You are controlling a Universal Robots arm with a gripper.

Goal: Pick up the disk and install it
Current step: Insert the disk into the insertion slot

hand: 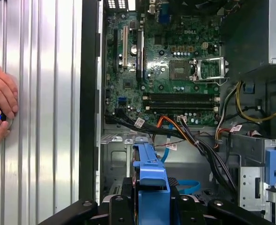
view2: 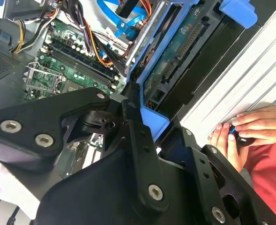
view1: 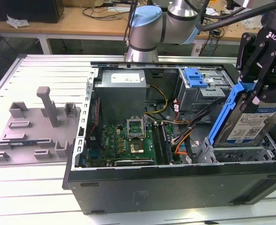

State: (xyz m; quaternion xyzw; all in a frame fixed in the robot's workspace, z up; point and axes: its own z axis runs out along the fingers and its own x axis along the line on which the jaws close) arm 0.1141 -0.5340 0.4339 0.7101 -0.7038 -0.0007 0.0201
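Note:
In the exterior view, the disk (view1: 250, 124), silver-grey with a white-and-blue label and a blue frame, hangs upright and slightly tilted over the metal drive cage (view1: 271, 145) at the right front of the open computer case (view1: 175, 187). My gripper (view1: 256, 96) is shut on its top edge. The second wrist view shows the black fingers (view2: 138, 140) clamped on the blue frame, with the green circuit board on the underside of the disk (view2: 175, 61) beyond them. In the first wrist view the blue edge of the disk (hand: 151, 171) sits between the fingers, above the bay floor (hand: 123, 159).
Inside the case are the motherboard (view1: 128, 138), the power supply (view1: 123, 91), bundled cables (view1: 182, 136) and a blue latch tab (view1: 195, 77). A grey fixture (view1: 34, 126) lies on the ribbed table at the exterior view's left. A person's hands (view2: 241, 133) rest on the table beside the case.

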